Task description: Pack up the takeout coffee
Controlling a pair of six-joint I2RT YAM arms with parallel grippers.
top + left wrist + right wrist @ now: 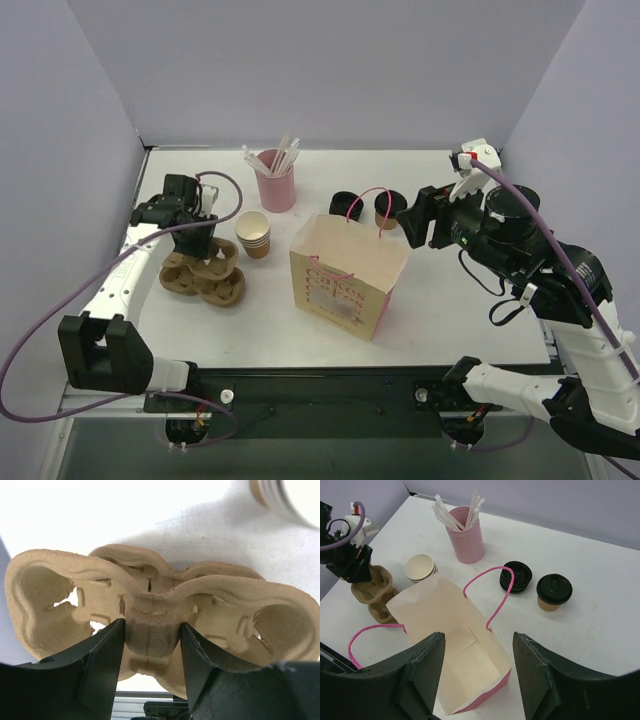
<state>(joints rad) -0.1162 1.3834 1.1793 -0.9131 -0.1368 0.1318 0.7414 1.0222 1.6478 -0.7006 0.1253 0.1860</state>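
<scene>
The takeout coffee point(386, 210) point(553, 592), a small brown cup with a black lid, stands upright on the table behind the open pink-and-cream paper bag point(345, 275) point(455, 630). My right gripper point(410, 222) point(479, 642) hovers open above the bag's right side with nothing between its fingers. Over at the left, my left gripper point(197, 238) point(152, 630) is part open around the central ridge of the brown pulp cup carrier point(205, 275) point(150, 600), with one finger on each side of it.
A pink cup of white straws point(276, 180) point(466, 540) stands at the back. A stack of paper cups point(254, 233) point(420, 568) sits between carrier and bag. A stack of black lids point(345, 205) point(516, 576) lies left of the coffee. Walls close in left and right.
</scene>
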